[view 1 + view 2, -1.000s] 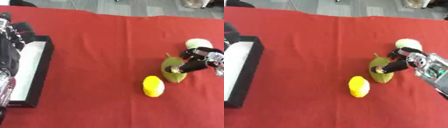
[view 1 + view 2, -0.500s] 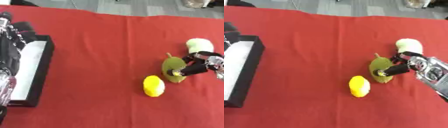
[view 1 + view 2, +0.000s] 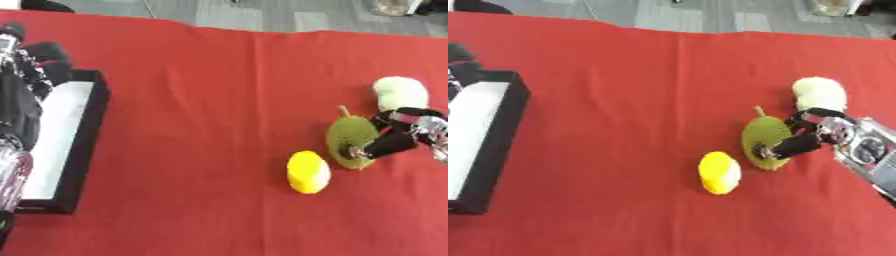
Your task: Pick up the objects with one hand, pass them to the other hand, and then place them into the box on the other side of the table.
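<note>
Far left: my left hand [image 3: 22, 95] hangs over the box [image 3: 87, 150], black-walled with a white floor. Its fingers look loosely curled and hold nothing. Box stands at the bench's left edge, on the red cloth [image 3: 201, 100].

Middle right: yellow object [image 3: 308, 171], lying alone, just beside the green one.

Right: green pear-shaped fruit [image 3: 350, 137], stem pointing up-view, lies flat on the cloth. My right hand [image 3: 833, 135] comes in from the right edge. Its fingers [image 3: 785, 146] bend down onto the fruit's near end, touching it; whether the thumb has closed round the far side I cannot tell. Fruit not lifted. A pale rounded object [image 3: 401, 92] sits just behind the hand.

Risk, as I judge it: the contact is at one end only, so the rounded fruit may roll or pivot out, bumping the yellow object.

Right eye view shows the silver forearm behind the hand. Left eye view shows more of my left hand.
</note>
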### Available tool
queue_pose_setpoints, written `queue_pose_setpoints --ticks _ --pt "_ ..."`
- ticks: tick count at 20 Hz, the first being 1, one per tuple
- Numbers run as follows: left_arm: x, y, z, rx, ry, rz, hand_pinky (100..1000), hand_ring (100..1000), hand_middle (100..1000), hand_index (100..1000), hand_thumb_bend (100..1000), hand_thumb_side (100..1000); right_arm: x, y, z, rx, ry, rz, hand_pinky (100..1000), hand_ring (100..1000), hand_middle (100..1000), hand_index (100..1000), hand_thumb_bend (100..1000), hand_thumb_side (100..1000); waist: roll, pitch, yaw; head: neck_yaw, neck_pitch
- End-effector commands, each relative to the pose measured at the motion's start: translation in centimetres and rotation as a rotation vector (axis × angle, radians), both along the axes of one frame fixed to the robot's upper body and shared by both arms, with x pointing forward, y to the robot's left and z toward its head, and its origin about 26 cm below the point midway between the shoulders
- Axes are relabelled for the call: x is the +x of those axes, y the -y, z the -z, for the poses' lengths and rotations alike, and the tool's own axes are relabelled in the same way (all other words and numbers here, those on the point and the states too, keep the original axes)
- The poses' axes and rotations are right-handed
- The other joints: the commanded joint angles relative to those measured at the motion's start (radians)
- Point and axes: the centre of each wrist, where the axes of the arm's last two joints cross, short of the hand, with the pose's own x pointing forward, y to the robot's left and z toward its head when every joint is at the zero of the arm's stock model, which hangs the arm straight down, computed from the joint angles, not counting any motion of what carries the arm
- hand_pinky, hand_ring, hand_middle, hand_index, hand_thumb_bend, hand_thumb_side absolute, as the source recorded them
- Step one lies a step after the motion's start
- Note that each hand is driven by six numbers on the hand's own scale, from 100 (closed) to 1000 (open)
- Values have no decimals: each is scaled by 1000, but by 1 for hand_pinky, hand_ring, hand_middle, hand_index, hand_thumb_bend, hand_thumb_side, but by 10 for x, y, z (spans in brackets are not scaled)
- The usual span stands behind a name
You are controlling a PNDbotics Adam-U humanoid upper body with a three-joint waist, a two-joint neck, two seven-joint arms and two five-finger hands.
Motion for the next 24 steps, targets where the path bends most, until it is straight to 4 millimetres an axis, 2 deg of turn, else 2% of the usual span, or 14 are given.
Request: queue_pose_setpoints --ticks 1,3,6,8,13,15,19,24 --pt "-1 0 -10 20 35 7 793 733 634 693 207 925 3 6 -7 -10 4 26 893 857 770 821 452 312 7 -9 0 1 2" --pt "-1 0 -10 21 34 8 793 733 634 693 207 925 3 7 -7 -6 6 28 884 838 742 793 439 273 7 -9 -1 2 3" --pt "-1 0 -10 22 33 8 793 733 634 693 206 925 2 6 -12 6 28 30 856 780 653 705 411 146 6 -10 -2 4 6" --pt "-1 0 -10 23 33 7 793 734 634 693 206 923 0 5 -17 17 61 31 848 744 607 653 395 100 6 -11 -3 5 9" --pt "-2 0 -10 22 36 6 793 734 634 693 209 928 -4 -4 -31 79 156 37 839 704 557 579 385 100 9 -10 -7 5 11" --pt "-2 0 -11 21 38 5 793 735 634 693 205 918 -7 -9 -38 109 193 34 839 700 551 568 309 100 10 -10 -8 5 13" --pt "-2 0 -13 20 48 5 793 735 635 693 203 905 -16 -18 -54 164 280 20 837 686 535 541 220 100 12 -10 -12 8 17" --pt "-4 -2 -25 48 90 8 793 737 637 695 170 849 -37 -31 -81 205 466 -3 834 658 522 516 144 100 16 -15 -15 13 18"
